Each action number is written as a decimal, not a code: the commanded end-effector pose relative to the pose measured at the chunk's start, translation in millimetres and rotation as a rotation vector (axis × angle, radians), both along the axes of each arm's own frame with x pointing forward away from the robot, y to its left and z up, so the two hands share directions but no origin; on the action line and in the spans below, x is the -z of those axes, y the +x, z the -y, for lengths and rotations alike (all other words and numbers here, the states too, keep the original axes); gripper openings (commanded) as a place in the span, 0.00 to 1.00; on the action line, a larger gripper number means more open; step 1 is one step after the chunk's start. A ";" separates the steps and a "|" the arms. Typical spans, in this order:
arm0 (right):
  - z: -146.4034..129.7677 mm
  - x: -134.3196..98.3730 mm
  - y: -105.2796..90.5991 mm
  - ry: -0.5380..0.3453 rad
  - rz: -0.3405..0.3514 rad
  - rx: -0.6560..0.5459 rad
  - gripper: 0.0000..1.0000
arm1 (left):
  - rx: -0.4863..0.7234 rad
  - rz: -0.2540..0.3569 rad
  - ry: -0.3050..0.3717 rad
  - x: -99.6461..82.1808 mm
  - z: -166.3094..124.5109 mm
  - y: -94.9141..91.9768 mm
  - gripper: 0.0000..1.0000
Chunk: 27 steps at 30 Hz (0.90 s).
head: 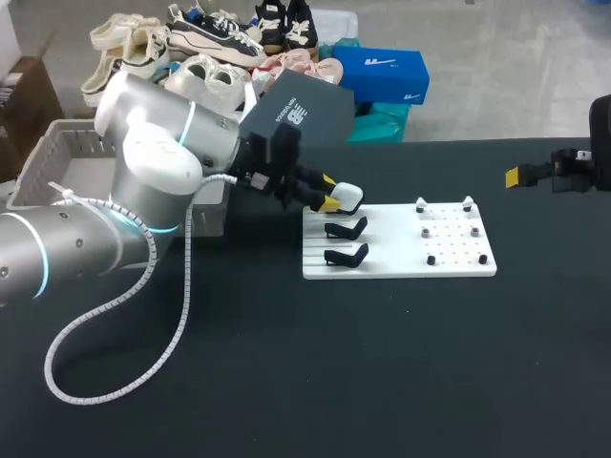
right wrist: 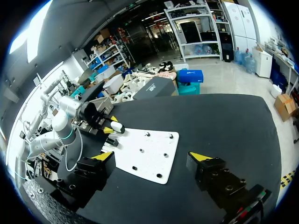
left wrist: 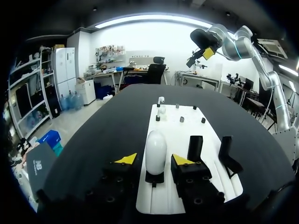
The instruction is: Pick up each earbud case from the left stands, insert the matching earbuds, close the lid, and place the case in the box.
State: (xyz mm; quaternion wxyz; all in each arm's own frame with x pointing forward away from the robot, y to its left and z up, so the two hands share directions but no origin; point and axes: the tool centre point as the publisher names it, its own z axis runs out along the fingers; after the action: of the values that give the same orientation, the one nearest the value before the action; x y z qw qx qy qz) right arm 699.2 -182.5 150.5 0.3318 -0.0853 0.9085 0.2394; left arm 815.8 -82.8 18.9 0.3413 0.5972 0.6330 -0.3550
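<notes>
On stand (left wrist: 154, 178) | earbud case (left wrist: 155, 148) upright, axis vertical | left fingers (left wrist: 127, 159) apart, flanking | right fingers (right wrist: 201, 157) apart, empty

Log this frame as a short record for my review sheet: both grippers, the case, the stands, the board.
left gripper: open, one finger on each side of the earbud case, not touching it
earbud case: white, lid closed, upright on its stand
other stands: two, black, empty
board: white, carries the stands and pegs
right gripper: open, holding nothing, off to the board's side
</notes>
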 end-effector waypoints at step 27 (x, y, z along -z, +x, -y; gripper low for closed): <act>1.6 1.0 1.0 0.005 0.000 -0.007 1.00 | 0.034 0.002 -0.050 -10.9 -4.5 -4.6 0.00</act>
State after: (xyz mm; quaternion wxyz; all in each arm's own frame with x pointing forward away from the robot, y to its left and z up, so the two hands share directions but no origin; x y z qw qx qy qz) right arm 699.2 -182.5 150.5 0.3318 -0.0853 0.9085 0.2394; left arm 817.0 -87.8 24.1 0.3435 0.6005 0.6173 -0.3747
